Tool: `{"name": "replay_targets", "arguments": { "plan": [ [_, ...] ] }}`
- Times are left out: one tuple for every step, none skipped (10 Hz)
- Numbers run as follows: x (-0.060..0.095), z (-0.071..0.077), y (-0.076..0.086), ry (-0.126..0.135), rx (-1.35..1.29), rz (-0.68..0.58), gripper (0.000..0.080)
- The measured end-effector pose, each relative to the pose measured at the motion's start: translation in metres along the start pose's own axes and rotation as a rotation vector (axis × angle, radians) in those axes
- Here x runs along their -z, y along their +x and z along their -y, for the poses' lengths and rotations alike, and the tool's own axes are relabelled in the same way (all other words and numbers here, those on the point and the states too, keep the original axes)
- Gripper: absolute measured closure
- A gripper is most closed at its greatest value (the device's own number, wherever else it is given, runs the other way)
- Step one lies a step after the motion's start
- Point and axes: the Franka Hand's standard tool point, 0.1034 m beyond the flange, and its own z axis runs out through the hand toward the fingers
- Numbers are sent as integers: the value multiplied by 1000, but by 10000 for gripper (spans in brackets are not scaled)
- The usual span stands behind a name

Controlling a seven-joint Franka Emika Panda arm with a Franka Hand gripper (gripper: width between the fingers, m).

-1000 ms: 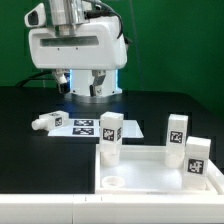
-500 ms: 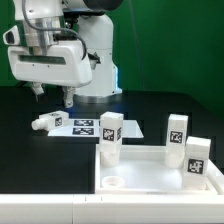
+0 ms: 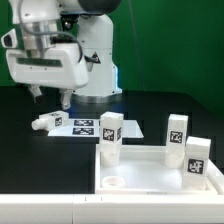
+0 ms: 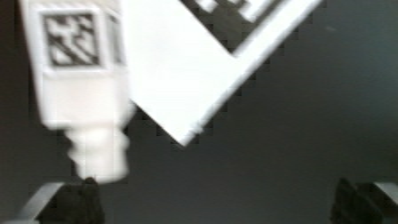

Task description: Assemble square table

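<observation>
The square table's white panel (image 3: 150, 160) lies at the front on the exterior view's right, rim up. Three tagged white legs (image 3: 110, 138) (image 3: 176, 133) (image 3: 197, 158) stand upright at its corners. The near-left round socket (image 3: 113, 182) holds nothing. A fourth leg (image 3: 44, 122) (image 4: 80, 90) lies on its side on the black table, beside the marker board. My gripper (image 3: 51, 98) (image 4: 217, 205) hangs open just above this lying leg. One dark fingertip (image 4: 71, 202) is close to the leg's narrow end, and nothing is between the fingers.
The marker board (image 3: 84, 127) (image 4: 196, 70) lies flat between the lying leg and the panel. A long white bar (image 3: 40, 208) runs along the table's front edge. The robot's base (image 3: 97, 80) stands behind, in front of a green backdrop.
The arm has swung toward the exterior view's left and come down over the lying leg. Over the last half second it kept moving. The jaws stayed open.
</observation>
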Motion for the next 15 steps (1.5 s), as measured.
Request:
{"name": "replay_targets", "arguments": {
  "plan": [
    [-6, -11, -9, -16, -7, -4, 151],
    [-10, -17, -16, -33, -5, -12, 151],
    [-13, -18, -20, -40, -2, -14, 151],
    [-13, -17, -22, -40, -1, -12, 151],
    [-14, -17, -22, -38, -8, -12, 151],
    [-13, -16, -22, -39, -6, -15, 151],
    [-13, -14, -19, -40, -1, -23, 151],
    [-13, -12, -17, -43, 3, -29, 151],
    [-14, -14, -17, -46, 2, -27, 151],
    [-15, -14, -17, -47, 2, -27, 151],
    [-15, -14, -18, -47, 2, -27, 151],
    [-15, -15, -17, -47, 0, -26, 151],
    [-13, -16, -17, -29, -2, 0, 151],
    [-9, -18, -14, -5, -25, 23, 151],
    [-6, -19, -13, 23, -60, 44, 151]
  ]
}}
